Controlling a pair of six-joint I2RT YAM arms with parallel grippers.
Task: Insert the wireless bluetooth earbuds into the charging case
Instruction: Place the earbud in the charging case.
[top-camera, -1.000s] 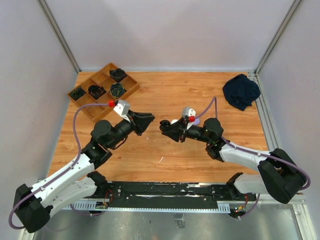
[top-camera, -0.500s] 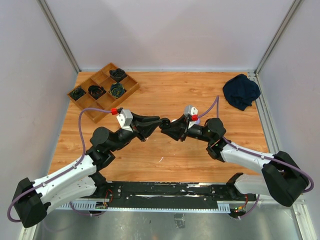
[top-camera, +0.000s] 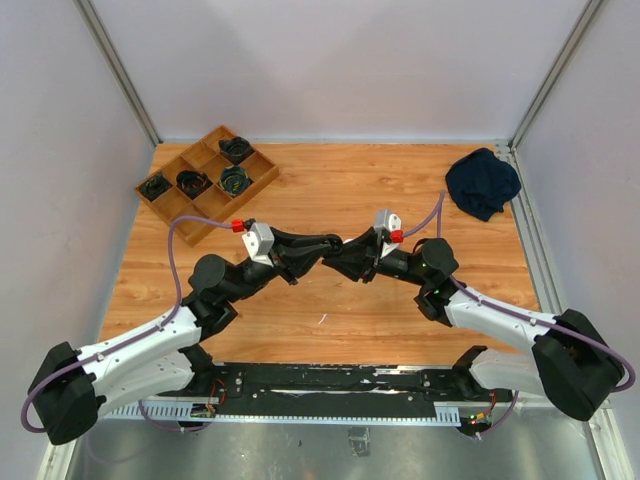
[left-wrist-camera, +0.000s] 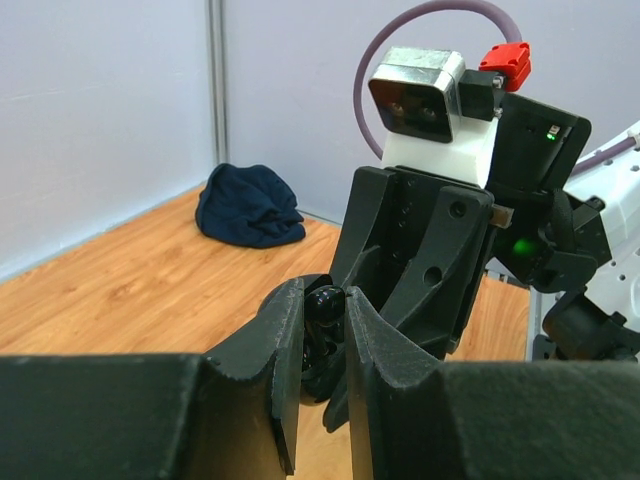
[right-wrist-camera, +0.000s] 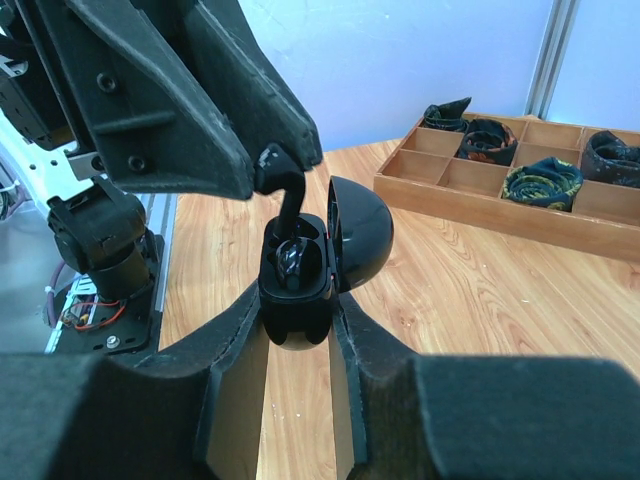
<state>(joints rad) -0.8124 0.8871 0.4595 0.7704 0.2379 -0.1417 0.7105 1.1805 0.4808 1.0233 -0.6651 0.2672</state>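
The open charging case (right-wrist-camera: 296, 300) is clamped in the right gripper (right-wrist-camera: 297, 340); at its 12 o'clock an earbud (right-wrist-camera: 289, 205) is pinched by the left gripper (left-wrist-camera: 322, 310)

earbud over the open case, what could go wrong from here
1. The earbud is pinched only at its top by the left pincer; if its stem misses the slot, a push could twist it loose and drop it.
2. The case hangs in mid-air in the right pincer, gripped low on its body, so pressure may tilt or slide it.
3. The open lid stands close beside the left fingers and could get knocked.
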